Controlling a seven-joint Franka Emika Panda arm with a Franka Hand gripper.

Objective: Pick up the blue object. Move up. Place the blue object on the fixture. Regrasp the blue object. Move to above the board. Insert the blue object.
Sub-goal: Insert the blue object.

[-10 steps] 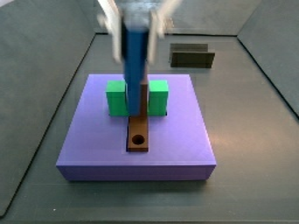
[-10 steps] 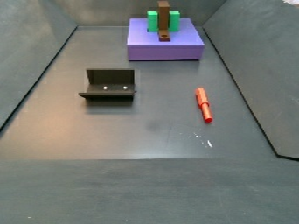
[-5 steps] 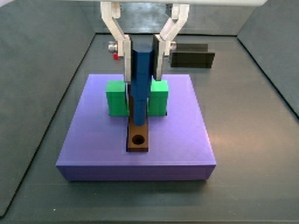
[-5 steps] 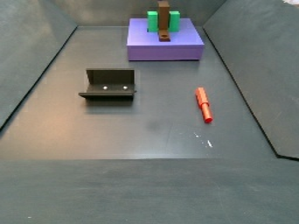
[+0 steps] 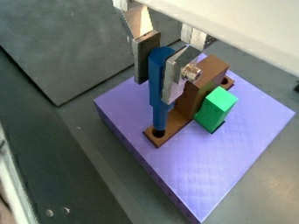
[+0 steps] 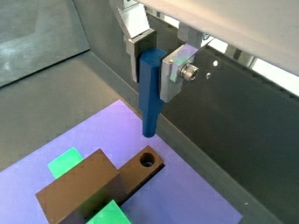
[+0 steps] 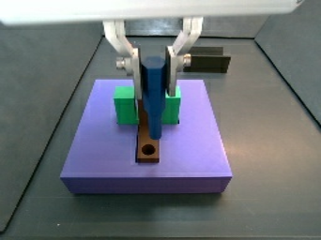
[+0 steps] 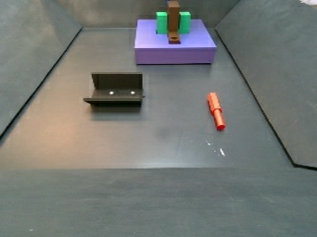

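My gripper (image 7: 153, 64) is shut on the blue object (image 7: 152, 92), a slim blue peg held upright over the purple board (image 7: 189, 161). In both wrist views the silver fingers (image 5: 143, 54) clamp the peg's upper end (image 6: 152, 79). The peg's lower tip (image 6: 149, 131) hangs a little above the round hole (image 6: 147, 159) at the end of the brown bar (image 7: 149, 141). In a wrist view the tip (image 5: 155, 129) lines up with the bar's end. The hole (image 7: 149, 149) shows empty. The fixture (image 8: 115, 90) stands empty on the floor, far from the gripper.
Two green blocks (image 7: 126, 105) (image 7: 171, 103) flank the brown bar on the board. A red peg (image 8: 217, 112) lies on the grey floor to the right of the fixture. Dark walls enclose the floor. The gripper is out of one side view.
The gripper has come down towards the board with the blue peg in it. The peg's tip now sits closer to the brown bar.
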